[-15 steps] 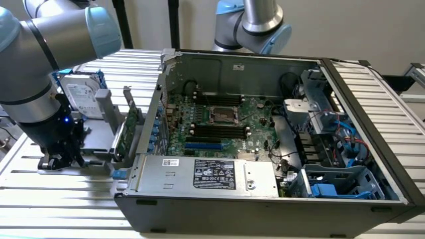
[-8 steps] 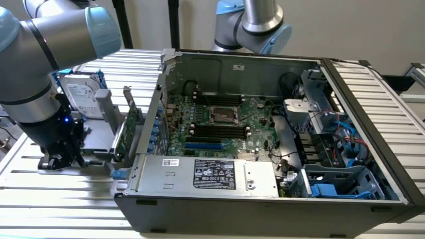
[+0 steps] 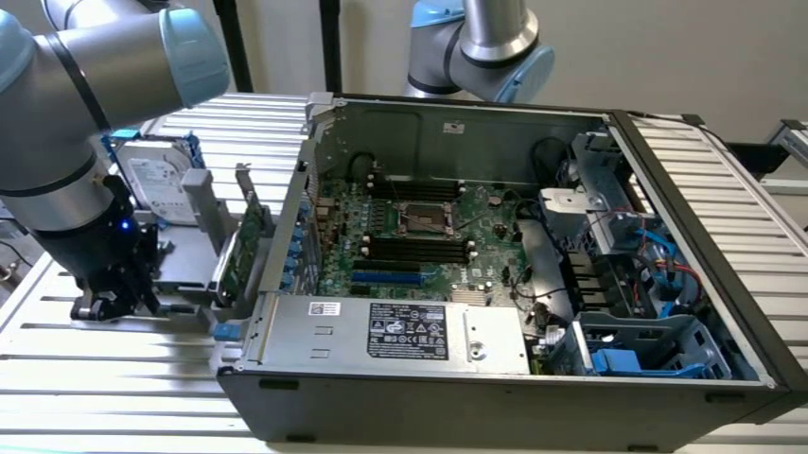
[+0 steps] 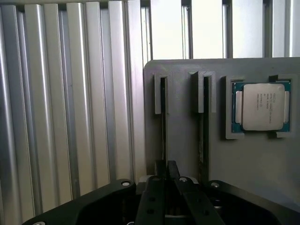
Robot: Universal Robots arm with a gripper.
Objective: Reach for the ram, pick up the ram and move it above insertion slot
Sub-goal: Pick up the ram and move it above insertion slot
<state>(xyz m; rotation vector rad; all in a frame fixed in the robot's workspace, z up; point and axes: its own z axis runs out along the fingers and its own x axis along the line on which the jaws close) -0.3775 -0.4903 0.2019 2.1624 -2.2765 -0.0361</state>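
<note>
Gripper [image 4: 167, 169] empty, at holder [image 4: 185, 145] on table [image 3: 151, 378].
Gripper is closed on nothing. The ram stands in the holder's groove, long axis running straight out from the gripper. The slot [image 3: 417, 251] is well off to the exterior view's right, inside the case [image 3: 505, 388].

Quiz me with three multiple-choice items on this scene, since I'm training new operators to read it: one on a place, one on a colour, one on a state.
1. Where is the gripper?
A) over the processor socket
B) low at the grey holder beside the computer case
C) above the power supply

2. What colour is the short slot below the black memory slots?
A) red
B) white
C) blue

3. How does the case stand?
A) side open
B) fully closed
C) upside down

Answers:
1. B: it hangs at the holder, outside the case.
2. C: that slot is plainly blue.
3. A: the motherboard lies exposed.
</note>
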